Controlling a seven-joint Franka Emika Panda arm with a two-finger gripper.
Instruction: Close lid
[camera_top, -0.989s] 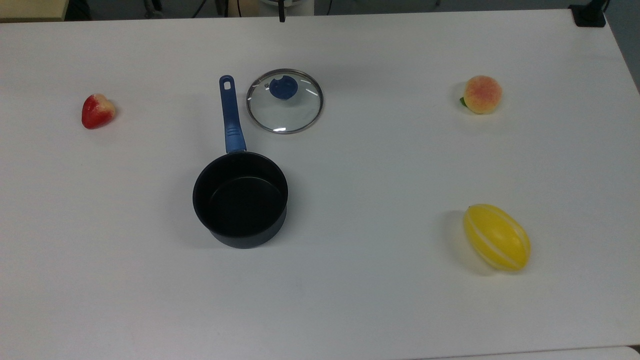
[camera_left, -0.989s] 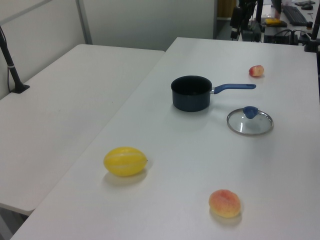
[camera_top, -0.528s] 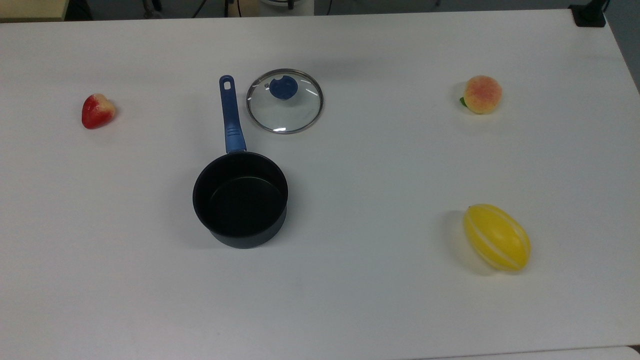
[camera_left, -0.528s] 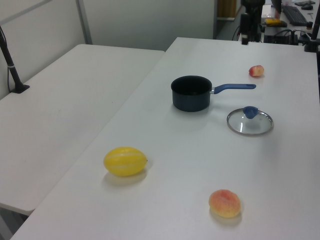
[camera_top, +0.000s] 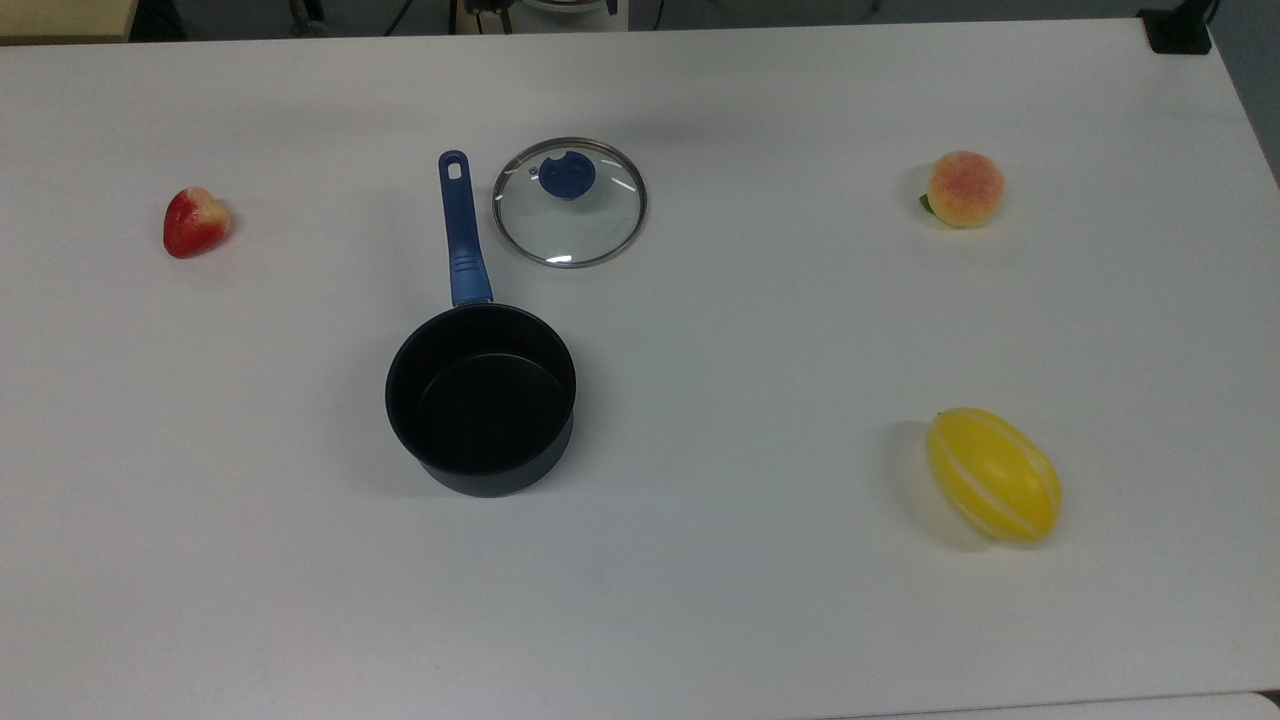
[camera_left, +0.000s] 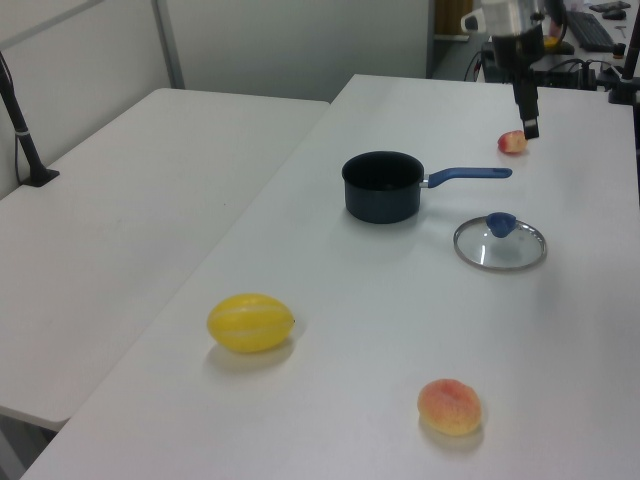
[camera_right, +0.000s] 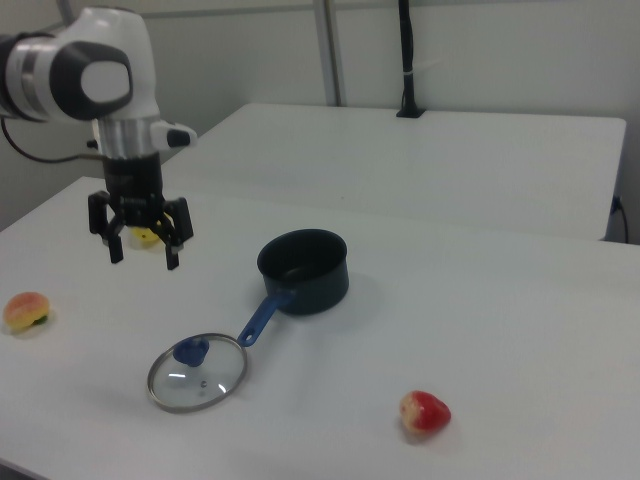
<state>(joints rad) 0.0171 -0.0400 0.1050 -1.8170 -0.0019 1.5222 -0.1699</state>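
Note:
The round glass lid (camera_top: 569, 215) with its blue knob (camera_top: 567, 176) lies flat on the white table, just to the top view's right of the pot's blue handle (camera_top: 461, 230). The black saucepan (camera_top: 481, 398) stands uncovered and empty. My gripper (camera_right: 143, 255) hangs open in the air with nothing between its fingers. In the right view it is above the table, up and to the left of the lid (camera_right: 197, 372). In the left view the gripper (camera_left: 530, 128) appears beyond the lid (camera_left: 500, 243), in front of the red fruit (camera_left: 513, 142).
A red strawberry-like fruit (camera_top: 195, 222) lies at the top view's left. A peach (camera_top: 964, 189) and a yellow melon (camera_top: 994, 488) lie at the top view's right. A second white table (camera_left: 130, 220) adjoins at the left view's left.
The arm has swung in over the table. In the left view the gripper has come down and to the right, toward the lid. Lid, pot and fruit have not moved.

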